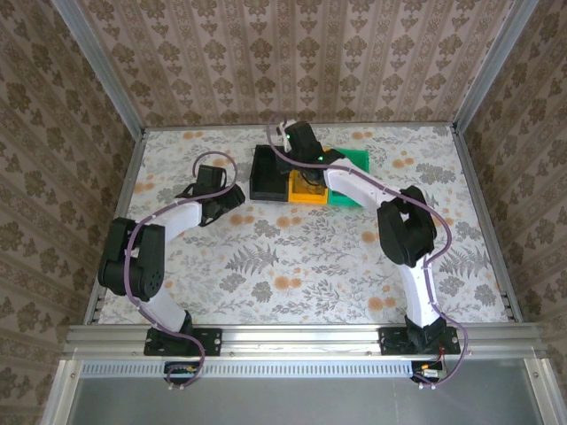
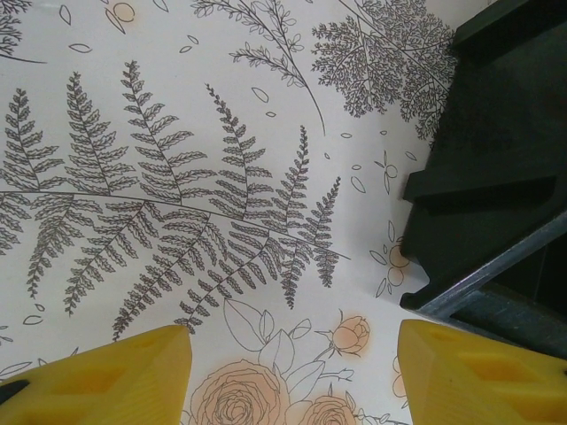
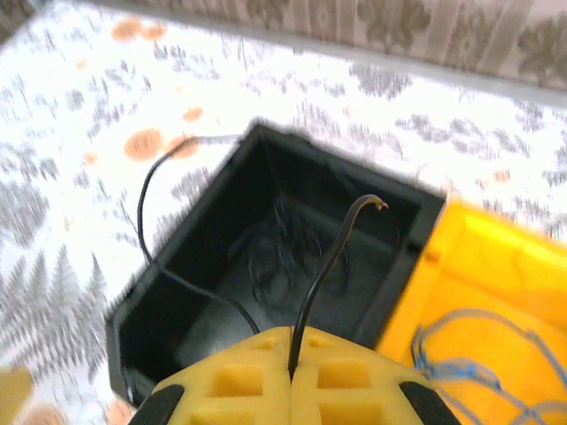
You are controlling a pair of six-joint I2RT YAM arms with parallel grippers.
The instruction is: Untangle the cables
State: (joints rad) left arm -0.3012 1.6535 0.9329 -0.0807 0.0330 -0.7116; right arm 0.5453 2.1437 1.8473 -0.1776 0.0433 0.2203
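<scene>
My right gripper (image 3: 291, 347) is shut on a thin dark cable (image 3: 332, 252) and hangs over the black bin (image 3: 159, 266). One end of the cable sticks up from the jaws. A thinner dark strand (image 3: 146, 199) loops left over the bin's rim and above the table. More dark cables (image 3: 282, 257) lie coiled on the bin's floor. Blue cables (image 3: 465, 350) lie in the yellow bin (image 3: 496, 257). My left gripper (image 2: 291, 354) is open just above the bare table, nothing between its yellow fingers (image 2: 124, 372), with the black bin (image 2: 496, 133) close on its right.
From above, the black bin (image 1: 268, 173), yellow bin (image 1: 306, 190) and green bin (image 1: 357, 164) stand in a row at the back middle of the table. The right arm (image 1: 363, 186) reaches across them. Metal rails (image 1: 292, 126) edge the flowered tabletop.
</scene>
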